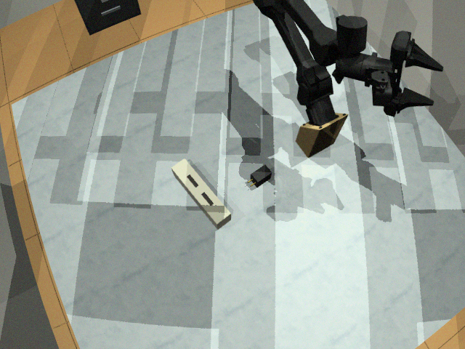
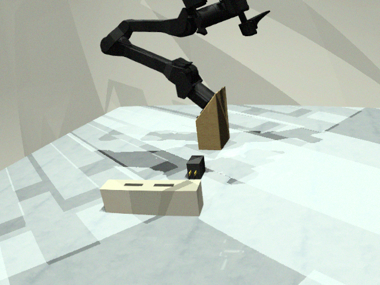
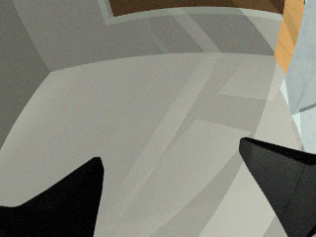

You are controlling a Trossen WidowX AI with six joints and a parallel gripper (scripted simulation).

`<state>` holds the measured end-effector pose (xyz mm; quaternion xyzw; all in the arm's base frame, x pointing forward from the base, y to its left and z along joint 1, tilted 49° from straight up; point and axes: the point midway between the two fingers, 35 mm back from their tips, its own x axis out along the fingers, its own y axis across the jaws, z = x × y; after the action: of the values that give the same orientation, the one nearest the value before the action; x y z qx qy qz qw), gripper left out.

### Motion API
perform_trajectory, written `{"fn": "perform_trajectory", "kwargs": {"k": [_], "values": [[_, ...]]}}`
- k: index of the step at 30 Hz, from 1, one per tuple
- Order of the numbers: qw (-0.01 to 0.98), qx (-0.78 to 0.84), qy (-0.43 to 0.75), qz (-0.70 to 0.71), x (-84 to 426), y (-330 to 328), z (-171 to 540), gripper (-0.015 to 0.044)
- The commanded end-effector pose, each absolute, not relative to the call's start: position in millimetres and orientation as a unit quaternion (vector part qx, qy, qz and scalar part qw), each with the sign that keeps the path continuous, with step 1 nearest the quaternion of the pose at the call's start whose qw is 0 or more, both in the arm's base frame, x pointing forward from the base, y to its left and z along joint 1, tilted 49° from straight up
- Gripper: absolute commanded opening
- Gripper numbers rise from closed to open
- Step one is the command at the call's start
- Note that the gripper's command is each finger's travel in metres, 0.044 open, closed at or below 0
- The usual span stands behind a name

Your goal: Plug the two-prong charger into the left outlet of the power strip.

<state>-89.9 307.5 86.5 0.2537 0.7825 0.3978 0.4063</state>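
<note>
A small black two-prong charger [image 1: 260, 175] [image 2: 195, 167] lies on the marble table with its gold prongs pointing toward the cream power strip [image 1: 201, 193] [image 2: 151, 196]. The strip lies flat with two dark outlet slots on its top face. My gripper [image 1: 431, 84] [image 3: 174, 155] is open and empty. It hangs high in the air to the right of the arm's base, far from the charger and the strip. In the exterior view only one fingertip shows at the top edge. The wrist view shows only wall and floor between the fingers.
The arm's tan base block [image 1: 320, 135] [image 2: 212, 124] stands on the table behind the charger. A wooden border [image 1: 33, 49] rims the table, and a dark cabinet [image 1: 107, 11] sits at the far left corner.
</note>
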Motion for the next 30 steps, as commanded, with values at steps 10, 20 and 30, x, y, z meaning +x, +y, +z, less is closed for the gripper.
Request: {"fn": "perform_trajectory", "kwargs": {"k": [10, 20, 30], "values": [[0.519, 0.268, 0.739, 0.335, -24.8, 317.2, 53.0, 0.0440], [0.622, 0.243, 0.701, 0.251, 34.0, 306.9, 18.6, 0.0440], [0.697, 0.189, 0.671, 0.165, 84.3, 278.4, -11.9, 0.0440]]}}
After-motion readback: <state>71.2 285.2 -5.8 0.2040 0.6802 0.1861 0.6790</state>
